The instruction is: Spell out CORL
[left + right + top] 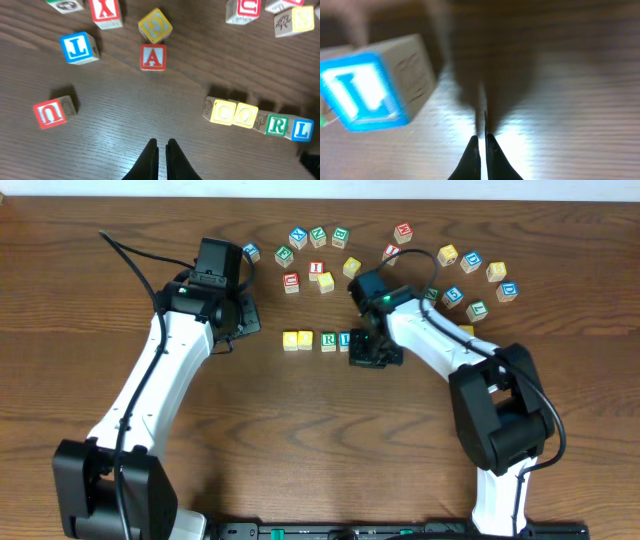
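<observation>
The small wooden cube with a blue L (pixel 367 86) lies just upper left of the right claw (pixel 482 141), which is closed and empty. The left claw (pixel 162 146) is closed too.

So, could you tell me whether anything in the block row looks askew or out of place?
Nothing much. C, O, R and L sit in one row, in order, letters up. The only oddity: O and R seem slightly further apart than the other pairs.
</observation>
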